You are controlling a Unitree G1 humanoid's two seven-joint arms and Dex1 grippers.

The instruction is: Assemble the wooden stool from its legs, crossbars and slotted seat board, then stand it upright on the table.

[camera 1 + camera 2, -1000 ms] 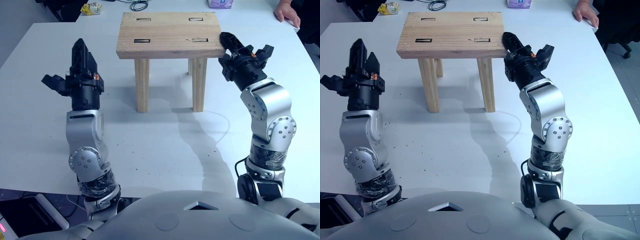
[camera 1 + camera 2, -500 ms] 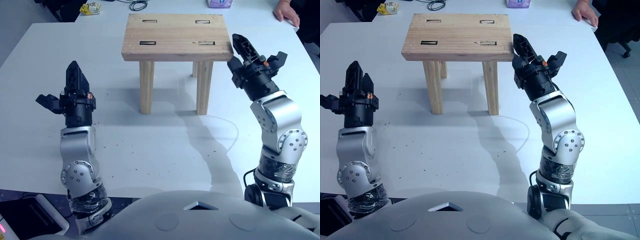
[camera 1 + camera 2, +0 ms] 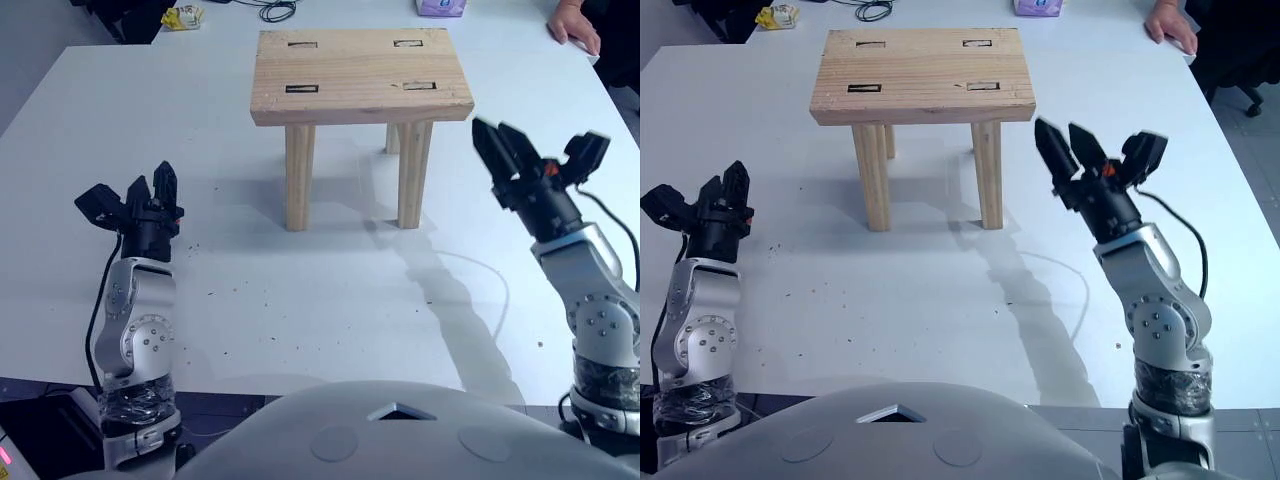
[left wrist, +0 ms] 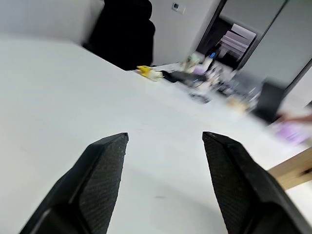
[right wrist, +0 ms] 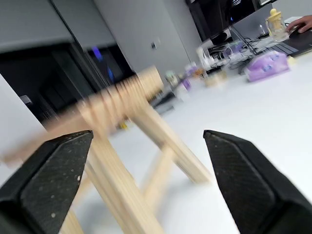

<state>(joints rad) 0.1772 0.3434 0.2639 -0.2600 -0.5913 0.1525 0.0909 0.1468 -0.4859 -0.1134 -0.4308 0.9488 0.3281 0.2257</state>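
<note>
The assembled wooden stool (image 3: 360, 75) stands upright on the white table (image 3: 300, 300), its slotted seat board on top of its legs. My left gripper (image 3: 140, 195) is low over the table, well to the stool's left and nearer to me, open with nothing in it; the left wrist view has its fingers (image 4: 105, 175) spread over bare tabletop. My right gripper (image 3: 535, 150) is open and held above the table just right of the stool's front right leg, apart from it. The stool's legs (image 5: 122, 195) appear in the right wrist view between that gripper's spread fingers (image 5: 248, 180).
A person's hand (image 3: 572, 20) rests at the table's far right corner. A purple pack (image 3: 440, 7), a yellow item (image 3: 182, 15) and cables (image 3: 275, 8) lie along the back edge. A cable's thin shadow (image 3: 480, 275) loops on the table near my right arm.
Both arms have drawn back from the stool toward me. The right gripper left the seat's right corner; the left gripper dropped lower and farther left. The stool stays standing.
</note>
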